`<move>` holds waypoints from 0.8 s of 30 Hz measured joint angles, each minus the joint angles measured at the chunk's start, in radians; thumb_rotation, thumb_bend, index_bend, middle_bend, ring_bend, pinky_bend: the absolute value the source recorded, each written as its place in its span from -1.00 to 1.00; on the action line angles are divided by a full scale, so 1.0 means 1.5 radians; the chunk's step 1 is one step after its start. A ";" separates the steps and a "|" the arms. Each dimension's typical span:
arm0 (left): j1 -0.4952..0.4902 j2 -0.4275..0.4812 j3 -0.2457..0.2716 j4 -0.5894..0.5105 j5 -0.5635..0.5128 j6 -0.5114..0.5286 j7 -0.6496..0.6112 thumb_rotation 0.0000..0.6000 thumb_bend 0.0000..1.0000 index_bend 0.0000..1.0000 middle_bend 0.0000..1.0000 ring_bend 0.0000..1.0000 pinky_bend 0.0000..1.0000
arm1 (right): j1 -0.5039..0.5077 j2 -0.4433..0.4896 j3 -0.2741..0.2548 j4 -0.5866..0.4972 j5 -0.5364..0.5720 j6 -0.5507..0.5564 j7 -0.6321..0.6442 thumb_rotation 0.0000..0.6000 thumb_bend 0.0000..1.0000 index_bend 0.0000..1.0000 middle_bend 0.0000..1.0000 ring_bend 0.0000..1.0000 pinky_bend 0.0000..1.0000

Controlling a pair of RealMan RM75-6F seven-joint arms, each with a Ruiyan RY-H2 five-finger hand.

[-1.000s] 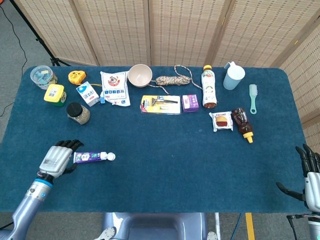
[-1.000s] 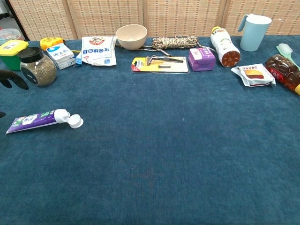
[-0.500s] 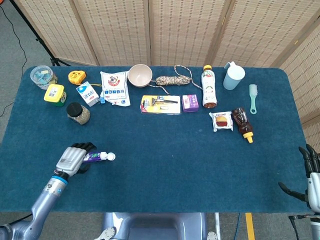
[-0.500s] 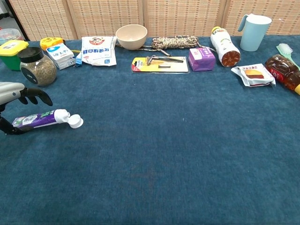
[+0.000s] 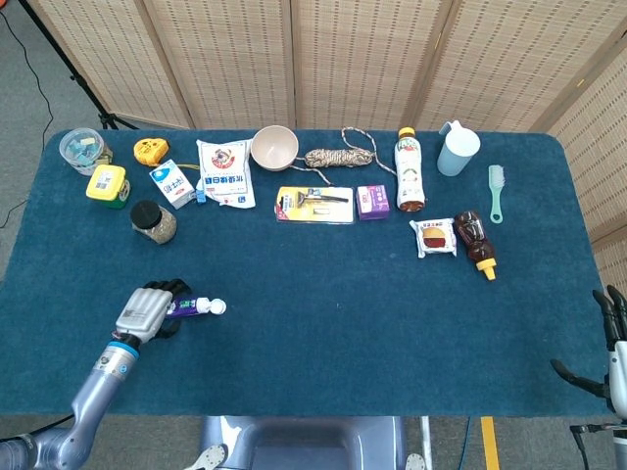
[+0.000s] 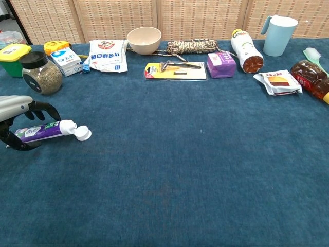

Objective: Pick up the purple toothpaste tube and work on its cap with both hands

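Left hand (image 5: pixel 147 311) is curling round purple plastic toothpaste tube (image 6: pixel 43 130) w/ white cap (image 6: pixel 82 134), lying on blue cloth table (image 5: pixel 343 294); right hand (image 5: pixel 609 352) is hanging spread off table edge, holding nothing.

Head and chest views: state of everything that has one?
purple toothpaste tube: lying flat, flip cap open
left hand: fingers curled around the tube, tube not lifted
right hand: open, off the table's right edge
drink bottle: lying on its side, capped
spice jar: upright, lid on
blue pitcher: upright
bowl: upright
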 measured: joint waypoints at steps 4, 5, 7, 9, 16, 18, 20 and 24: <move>-0.004 -0.006 -0.001 0.005 -0.008 -0.003 -0.003 1.00 -0.17 -0.46 -0.51 -0.52 -0.53 | -0.003 0.001 0.000 -0.001 0.002 0.002 0.002 1.00 -1.00 -1.00 -1.00 -1.00 -1.00; -0.004 -0.008 -0.001 0.006 -0.010 -0.003 -0.003 1.00 -0.15 -0.45 -0.50 -0.51 -0.52 | -0.004 0.001 0.000 -0.001 0.003 0.002 0.002 1.00 -1.00 -1.00 -1.00 -1.00 -1.00; -0.005 -0.012 -0.002 0.010 -0.014 -0.003 -0.006 1.00 -0.11 -0.43 -0.49 -0.50 -0.51 | -0.005 0.002 0.000 -0.001 0.003 0.002 0.004 1.00 -1.00 -1.00 -1.00 -1.00 -1.00; -0.006 -0.015 -0.003 0.013 -0.017 -0.003 -0.011 1.00 -0.11 -0.42 -0.49 -0.50 -0.50 | -0.006 0.002 0.000 -0.001 0.004 0.003 0.006 1.00 -1.00 -1.00 -1.00 -1.00 -1.00; -0.011 -0.021 -0.003 0.020 -0.027 -0.008 -0.016 1.00 -0.10 -0.42 -0.49 -0.50 -0.50 | -0.008 0.005 0.000 -0.004 0.006 0.002 0.009 1.00 -1.00 -1.00 -1.00 -1.00 -1.00; -0.013 -0.022 -0.003 0.021 -0.029 -0.010 -0.018 1.00 -0.10 -0.42 -0.49 -0.50 -0.50 | -0.009 0.006 0.001 -0.005 0.006 0.002 0.009 1.00 -1.00 -1.00 -1.00 -1.00 -1.00; -0.014 -0.023 -0.003 0.021 -0.031 -0.010 -0.019 1.00 -0.06 -0.39 -0.47 -0.48 -0.47 | -0.010 0.007 0.001 -0.006 0.007 0.002 0.010 1.00 -1.00 -1.00 -1.00 -1.00 -1.00; -0.015 -0.022 0.000 0.019 -0.029 -0.013 -0.024 1.00 0.21 -0.28 -0.37 -0.39 -0.34 | -0.010 0.007 0.000 -0.008 0.008 -0.001 0.013 1.00 -1.00 -1.00 -1.00 -1.00 -1.00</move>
